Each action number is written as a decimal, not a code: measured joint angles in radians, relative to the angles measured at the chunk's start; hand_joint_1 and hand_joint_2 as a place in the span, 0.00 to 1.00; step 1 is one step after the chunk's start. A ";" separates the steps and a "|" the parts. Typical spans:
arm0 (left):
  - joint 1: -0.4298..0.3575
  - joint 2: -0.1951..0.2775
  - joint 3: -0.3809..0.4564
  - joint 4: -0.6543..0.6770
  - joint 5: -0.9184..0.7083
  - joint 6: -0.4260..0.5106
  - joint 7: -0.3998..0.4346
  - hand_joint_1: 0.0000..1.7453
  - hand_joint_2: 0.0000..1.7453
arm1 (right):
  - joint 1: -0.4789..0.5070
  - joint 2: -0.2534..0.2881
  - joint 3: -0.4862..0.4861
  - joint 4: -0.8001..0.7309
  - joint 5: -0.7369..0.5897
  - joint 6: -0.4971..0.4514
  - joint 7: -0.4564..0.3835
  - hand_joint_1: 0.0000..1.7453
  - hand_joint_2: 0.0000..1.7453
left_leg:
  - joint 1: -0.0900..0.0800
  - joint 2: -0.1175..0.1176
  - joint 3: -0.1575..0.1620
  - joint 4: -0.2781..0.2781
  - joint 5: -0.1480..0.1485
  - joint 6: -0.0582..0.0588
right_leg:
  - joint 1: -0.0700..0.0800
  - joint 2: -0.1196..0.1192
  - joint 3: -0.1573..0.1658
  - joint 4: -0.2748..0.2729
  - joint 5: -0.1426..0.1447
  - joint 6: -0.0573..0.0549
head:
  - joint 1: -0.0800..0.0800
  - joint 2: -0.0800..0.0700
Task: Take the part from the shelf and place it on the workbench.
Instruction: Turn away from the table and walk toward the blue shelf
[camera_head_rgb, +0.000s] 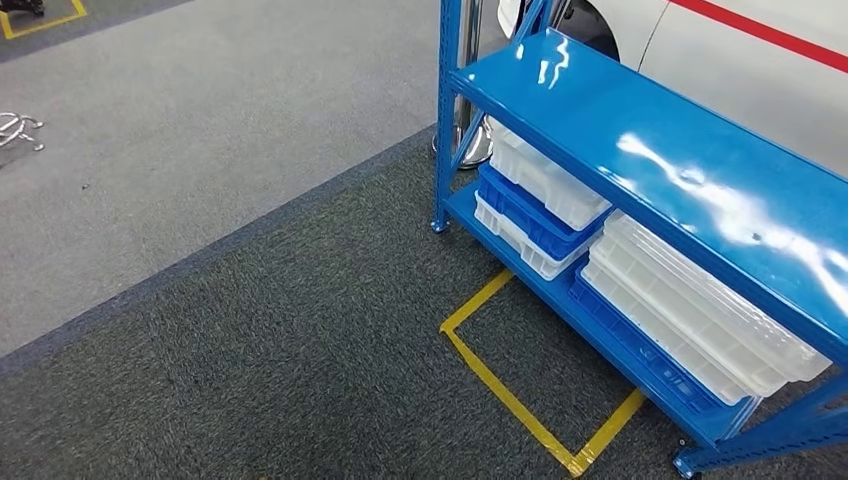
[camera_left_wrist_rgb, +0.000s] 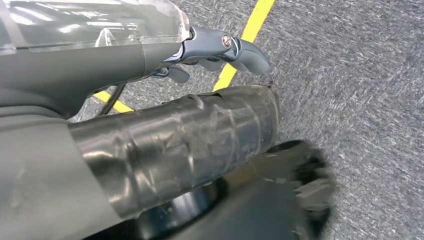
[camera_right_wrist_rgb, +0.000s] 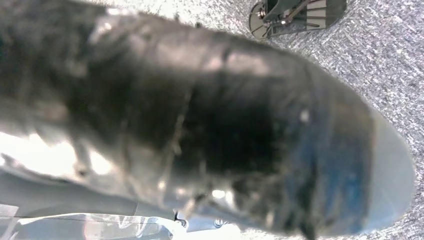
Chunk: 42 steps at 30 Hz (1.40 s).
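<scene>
— Carpet everywhere, is it?

— Yes. In the head view, a coarse dark grey carpet (camera_head_rgb: 300, 350) fills the lower left, and a paler, smoother grey carpet (camera_head_rgb: 200, 120) lies in the upper left. A yellow tape outline (camera_head_rgb: 500, 385) makes an angular open box on the dark pile at lower centre.

— And the shelf?

— A glossy blue metal shelf (camera_head_rgb: 640, 150) runs diagonally down the right side, its flat top board shining with glare. On the lower board, towards the centre, sits a stack: a white plastic bin (camera_head_rgb: 545, 180), a blue slatted crate (camera_head_rgb: 530, 215) under it, and another white bin (camera_head_rgb: 520, 245) at the bottom. Further right lie long translucent ribbed trays (camera_head_rgb: 700, 310) stacked on a blue crate (camera_head_rgb: 640, 350).

— Where's the part?

— I cannot pick it out; the bins' contents are hidden.

— What's behind?

— A smooth white panel (camera_head_rgb: 720, 50) with a red stripe (camera_head_rgb: 760, 30), upper right.

— The hands?

— The left hand (camera_left_wrist_rgb: 220, 50) hangs over speckled carpet, with a rounded grey thumb and darker fingers (camera_left_wrist_rgb: 177, 74) tucked beneath it. It holds nothing. The right hand (camera_right_wrist_rgb: 200, 220) is a large, dark blur, so its fingers' spread is unreadable.
</scene>
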 joint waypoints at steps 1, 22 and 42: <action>0.002 0.000 0.000 0.000 0.000 0.000 0.000 0.00 0.00 | 0.001 0.000 0.000 0.000 0.000 0.000 0.000 0.00 0.00 | 0.000 0.000 -0.012 0.003 0.020 0.001 | 0.001 0.003 0.007 0.000 -0.006 0.000 | 0.000 0.000; 0.005 0.000 0.000 0.000 -0.003 -0.001 0.000 0.00 0.00 | 0.006 0.002 0.000 0.002 0.007 0.000 -0.001 0.00 0.00 | 0.002 -0.003 0.208 -0.296 0.085 0.022 | -0.004 -0.012 -0.088 0.043 0.039 0.044 | 0.005 0.000; 0.003 -0.003 0.000 0.000 -0.006 0.055 0.041 0.00 0.00 | -0.001 0.005 0.000 0.004 0.010 0.001 -0.003 0.00 0.00 | -0.005 -0.004 0.092 -0.277 0.179 0.047 | 0.016 0.010 -0.008 0.077 -0.065 0.029 | 0.004 0.000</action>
